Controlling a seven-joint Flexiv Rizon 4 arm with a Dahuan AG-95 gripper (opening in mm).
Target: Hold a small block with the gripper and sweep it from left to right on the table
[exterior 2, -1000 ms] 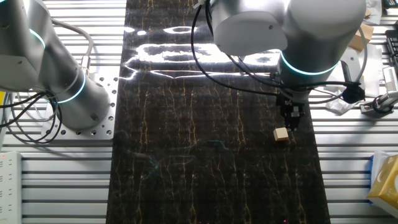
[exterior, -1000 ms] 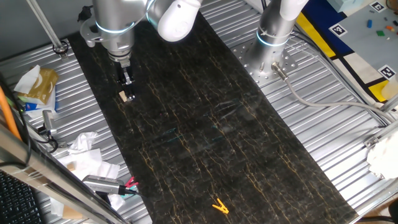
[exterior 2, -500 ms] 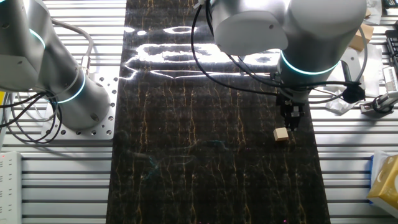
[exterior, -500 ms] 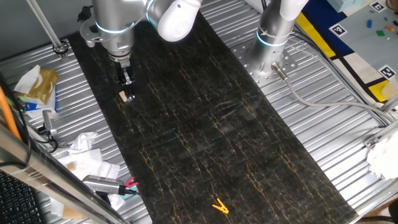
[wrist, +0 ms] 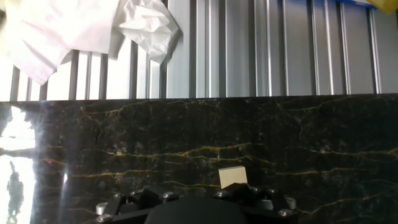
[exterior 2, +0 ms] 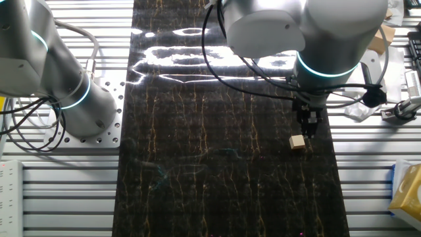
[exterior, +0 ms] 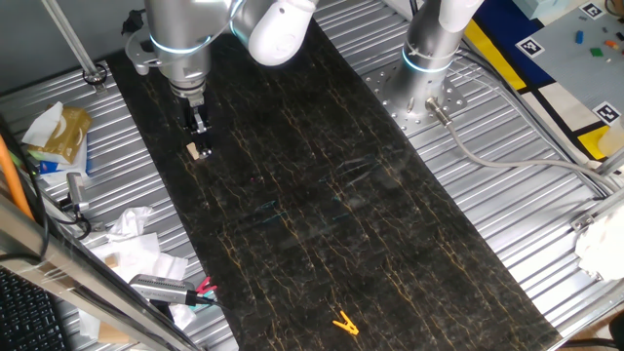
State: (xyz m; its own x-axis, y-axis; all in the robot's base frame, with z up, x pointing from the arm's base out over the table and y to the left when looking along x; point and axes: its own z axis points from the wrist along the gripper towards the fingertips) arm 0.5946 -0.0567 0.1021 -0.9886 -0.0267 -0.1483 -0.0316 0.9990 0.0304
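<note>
The small block [exterior: 198,150] is a pale tan wooden cube that lies on the black gold-veined table [exterior: 322,195], near its left end. My gripper [exterior: 200,130] hangs just above and slightly behind the block, apart from it. Its fingers are wide open and hold nothing. In the other fixed view the block [exterior 2: 298,141] sits just below and left of the gripper [exterior 2: 308,130]. In the hand view the block [wrist: 233,177] rests on the table just ahead of the hand's dark body. The fingertips are hidden there.
A yellow clip [exterior: 343,323] lies near the table's near end. Crumpled paper and clutter [exterior: 132,239] sit on the ribbed metal left of the table. White paper [wrist: 93,28] shows beyond the table edge. A second arm's base [exterior: 424,58] stands at the right.
</note>
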